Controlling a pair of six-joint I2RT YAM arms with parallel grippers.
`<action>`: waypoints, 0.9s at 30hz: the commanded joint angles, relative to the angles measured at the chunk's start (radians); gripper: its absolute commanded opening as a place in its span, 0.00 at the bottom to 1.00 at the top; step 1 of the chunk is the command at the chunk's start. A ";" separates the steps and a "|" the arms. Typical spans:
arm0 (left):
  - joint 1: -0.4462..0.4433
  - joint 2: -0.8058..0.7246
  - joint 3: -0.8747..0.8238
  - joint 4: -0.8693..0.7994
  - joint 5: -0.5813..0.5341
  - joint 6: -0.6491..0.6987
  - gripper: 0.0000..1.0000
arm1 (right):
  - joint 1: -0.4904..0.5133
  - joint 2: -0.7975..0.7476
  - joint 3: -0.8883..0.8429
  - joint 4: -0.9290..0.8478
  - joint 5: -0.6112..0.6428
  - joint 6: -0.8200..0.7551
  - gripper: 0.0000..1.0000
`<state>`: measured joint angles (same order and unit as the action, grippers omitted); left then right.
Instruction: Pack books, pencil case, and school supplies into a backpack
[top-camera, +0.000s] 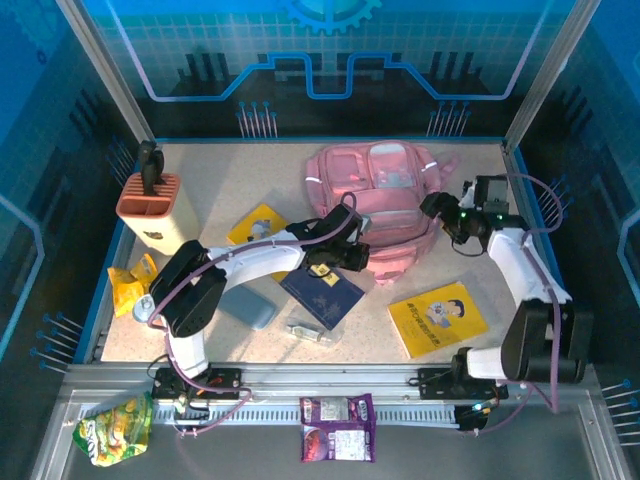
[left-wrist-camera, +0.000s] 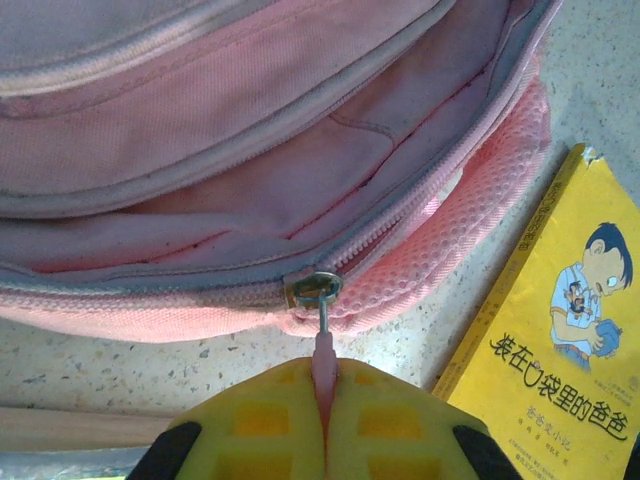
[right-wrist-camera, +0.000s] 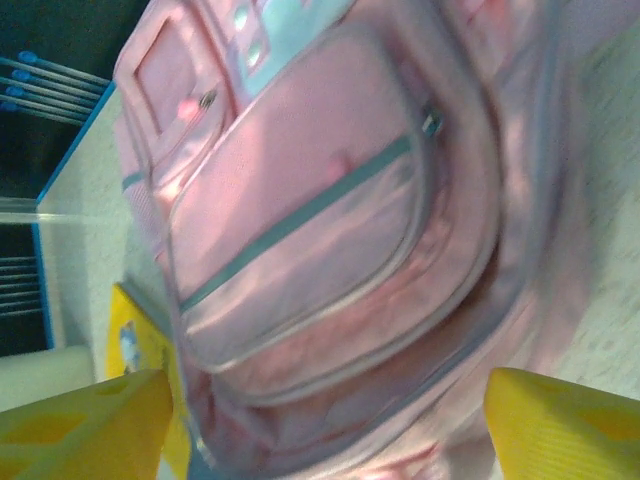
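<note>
The pink backpack lies at the back centre, its main zip partly open. My left gripper sits at its near edge, shut on the pink zipper pull below the metal slider. My right gripper hovers at the backpack's right side, open, with the bag's front pockets between its yellow fingers. One yellow book lies left of the bag, another at the front right. The navy book, the grey-blue pencil case and the small clear school supplies item lie in front.
A beige, orange-topped block stands at the back left, with a yellow snack bag in front of it. A green snack bag and purple packets lie on the near metal ledge. Blue walls edge the table.
</note>
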<state>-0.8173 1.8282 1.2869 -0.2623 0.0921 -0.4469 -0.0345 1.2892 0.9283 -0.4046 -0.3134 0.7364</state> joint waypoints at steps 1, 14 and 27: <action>-0.013 -0.028 0.019 0.056 0.039 -0.009 0.00 | 0.092 -0.047 -0.081 -0.029 0.012 0.098 0.86; -0.029 -0.071 -0.011 0.065 0.033 0.004 0.00 | 0.284 -0.014 -0.226 0.168 0.176 0.401 0.80; -0.042 -0.063 0.029 -0.012 0.024 0.072 0.00 | 0.250 0.144 -0.136 0.146 0.236 0.241 0.26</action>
<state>-0.8429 1.8183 1.2800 -0.2607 0.0898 -0.4164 0.2390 1.4109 0.7532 -0.2665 -0.1303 1.0370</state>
